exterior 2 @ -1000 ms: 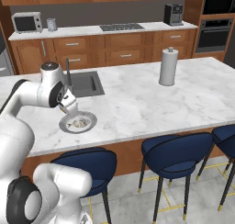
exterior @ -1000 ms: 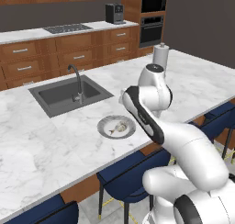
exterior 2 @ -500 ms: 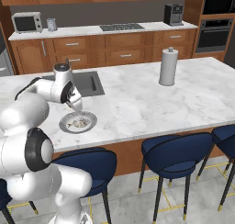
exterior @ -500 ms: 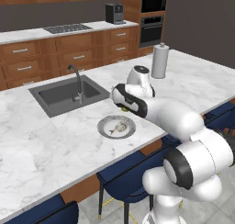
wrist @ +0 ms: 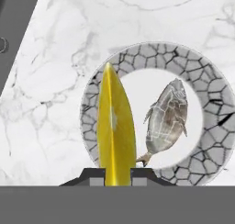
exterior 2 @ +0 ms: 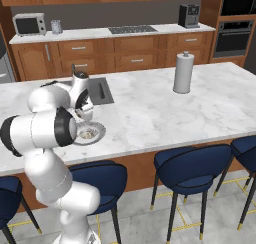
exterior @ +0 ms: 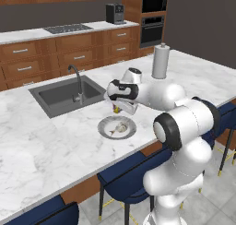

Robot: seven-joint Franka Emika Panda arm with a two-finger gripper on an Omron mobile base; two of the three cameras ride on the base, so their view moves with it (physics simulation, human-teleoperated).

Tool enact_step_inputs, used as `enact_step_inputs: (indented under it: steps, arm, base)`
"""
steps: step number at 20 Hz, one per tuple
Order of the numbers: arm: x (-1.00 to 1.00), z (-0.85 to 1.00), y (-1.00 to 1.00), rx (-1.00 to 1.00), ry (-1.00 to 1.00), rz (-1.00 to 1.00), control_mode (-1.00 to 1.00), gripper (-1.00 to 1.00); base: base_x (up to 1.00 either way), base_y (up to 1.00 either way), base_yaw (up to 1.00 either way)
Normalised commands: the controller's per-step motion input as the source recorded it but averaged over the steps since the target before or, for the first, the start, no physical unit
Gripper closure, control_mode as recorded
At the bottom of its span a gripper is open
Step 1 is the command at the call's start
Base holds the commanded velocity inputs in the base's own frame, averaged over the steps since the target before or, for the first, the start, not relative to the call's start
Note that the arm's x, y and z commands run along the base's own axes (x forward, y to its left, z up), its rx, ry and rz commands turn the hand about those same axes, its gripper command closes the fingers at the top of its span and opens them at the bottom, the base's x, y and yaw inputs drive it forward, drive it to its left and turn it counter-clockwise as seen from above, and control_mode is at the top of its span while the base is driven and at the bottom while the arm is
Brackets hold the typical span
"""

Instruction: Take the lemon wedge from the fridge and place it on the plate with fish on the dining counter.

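Left base view: you will see the arm has swung in from the right of the frame over the last second and now folds low over the worktop [exterior: 41,141], its gripper [exterior: 118,109] hanging just above the far rim of the plate with fish [exterior: 117,127], near frame centre. A speck of yellow, the lemon wedge [exterior: 117,110], sits between the jaws. To my eye that puts you in the final placing step, with only the lowering and release left.

Right base view: the same swing shows at the left of the frame. The arm has closed in on the plate with fish [exterior 2: 95,134], and its hand is still in view.

Hand view: the jaws are closed on the lemon wedge [wrist: 116,131], which stands upright at lower centre as 1 slim, bright yellow, pointed sliver. Behind it lies the grey crackle-rimmed plate with fish [wrist: 202,85], the pale fish [wrist: 166,116] right of the wedge.
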Motion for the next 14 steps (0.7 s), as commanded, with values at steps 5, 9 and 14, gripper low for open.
enact_step_inputs:
  steps: [5, 9, 14]
  arm:
    - [0.59, -0.6, 0.29, 0.0, 0.12, 0.0, -1.0, 1.0]
    - [0.62, -0.53, 0.35, -0.01, 0.09, 0.0, -1.0, 1.0]
    - [0.37, -0.36, 0.3, -0.1, 0.05, -0.01, -1.0, 1.0]
  base:
    - [0.0, 0.0, 0.0]
    - [0.0, 0.0, 0.0]
    - [0.0, 0.0, 0.0]
